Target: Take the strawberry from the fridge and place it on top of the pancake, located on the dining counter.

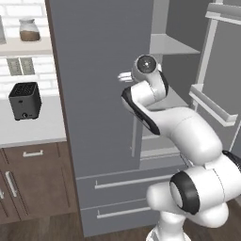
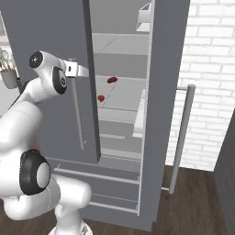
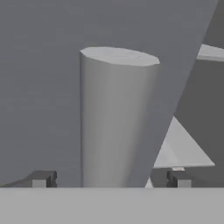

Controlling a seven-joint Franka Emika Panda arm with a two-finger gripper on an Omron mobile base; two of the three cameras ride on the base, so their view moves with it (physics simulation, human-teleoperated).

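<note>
Kitchen, grey fridge [image 1: 99, 94], toaster [image 1: 24, 100] on worktop [image 1: 28, 129], wooden cabinets [image 1: 33, 181]

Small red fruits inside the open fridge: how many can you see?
2. The darker maroon fruit lies further back on the pale grey shelf; the bright red strawberry nearer its front. The door may hide more.

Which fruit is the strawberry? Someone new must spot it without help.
Look into the grey fridge through its open right door, to the pale middle shelf. The strawberry is the bright red fruit near the shelf's front edge; the darker maroon fruit lies farther back.
</note>
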